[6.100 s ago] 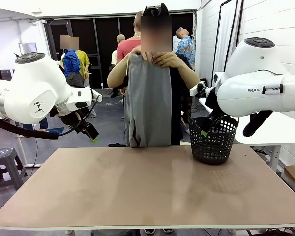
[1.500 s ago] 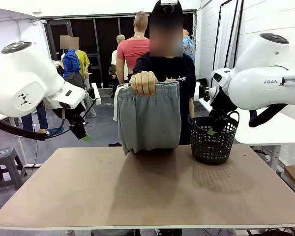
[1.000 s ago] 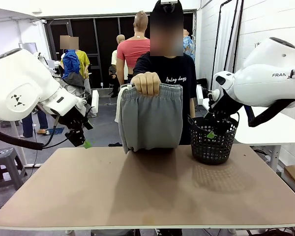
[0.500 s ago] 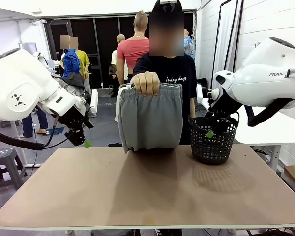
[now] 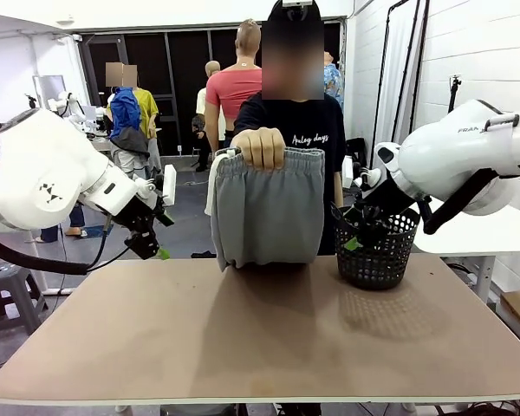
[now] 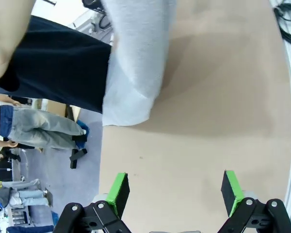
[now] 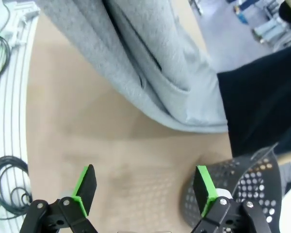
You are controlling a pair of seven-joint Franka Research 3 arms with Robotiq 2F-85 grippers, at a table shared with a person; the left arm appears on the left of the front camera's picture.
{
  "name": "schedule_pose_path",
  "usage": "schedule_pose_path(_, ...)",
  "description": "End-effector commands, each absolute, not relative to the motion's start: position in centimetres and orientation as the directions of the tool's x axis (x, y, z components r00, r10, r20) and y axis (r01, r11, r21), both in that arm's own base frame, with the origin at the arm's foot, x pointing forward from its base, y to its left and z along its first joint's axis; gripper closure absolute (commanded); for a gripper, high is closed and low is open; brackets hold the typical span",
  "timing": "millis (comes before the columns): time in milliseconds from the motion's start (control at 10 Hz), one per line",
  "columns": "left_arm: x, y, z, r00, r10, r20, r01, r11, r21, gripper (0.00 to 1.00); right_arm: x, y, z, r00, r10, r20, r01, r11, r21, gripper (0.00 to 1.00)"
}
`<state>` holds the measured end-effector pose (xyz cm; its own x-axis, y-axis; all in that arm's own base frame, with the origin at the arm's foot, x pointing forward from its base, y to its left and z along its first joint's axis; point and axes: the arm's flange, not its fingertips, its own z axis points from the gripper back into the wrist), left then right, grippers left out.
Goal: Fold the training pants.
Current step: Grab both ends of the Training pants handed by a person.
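Training pants (image 5: 267, 208) unmoved, right hand (image 5: 354, 243) lower

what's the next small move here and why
Probably ease the open left gripper toward the light grey jersey training pants. The person's hand holds them by the waistband, lower end at the far edge of the brown table, and neither the left nor the open right gripper touches the cloth yet.

Left gripper (image 5: 159, 251) and right gripper (image 5: 354, 243) have neared the training pants (image 5: 267, 212).
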<state>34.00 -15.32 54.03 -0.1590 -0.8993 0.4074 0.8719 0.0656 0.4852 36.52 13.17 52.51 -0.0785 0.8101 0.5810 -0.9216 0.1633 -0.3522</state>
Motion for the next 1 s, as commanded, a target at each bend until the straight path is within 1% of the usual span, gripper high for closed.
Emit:
schedule_pose_path(0, 34.7, -14.7, 51.3, -0.202, -0.831, 0.518, 0.878, 0.081, 0.472, 0.0, 38.4, 13.1, 50.7, -0.177, 0.743, 0.646, -0.914, 0.119, -0.387, 0.0)
schedule_pose_path(300, 35.1, -15.2, 50.2, -0.227, -0.745, 0.627, 0.904, 0.079, 0.42, 0.0, 39.7, 12.7, 49.3, -0.17, 0.691, 0.703, -0.931, 0.121, -0.344, 0.0)
schedule_pose_path(600, 35.2, -16.1, 49.8, -0.268, -0.676, 0.686, 0.898, 0.083, 0.433, 0.0, 40.2, 13.7, 49.9, -0.23, 0.615, 0.754, -0.923, 0.109, -0.37, 0.0)
schedule_pose_path(900, 35.3, -16.8, 49.8, -0.321, -0.583, 0.747, 0.893, 0.076, 0.443, 0.0, 40.2, 14.0, 49.9, -0.239, 0.571, 0.786, -0.936, 0.081, -0.343, 0.0)
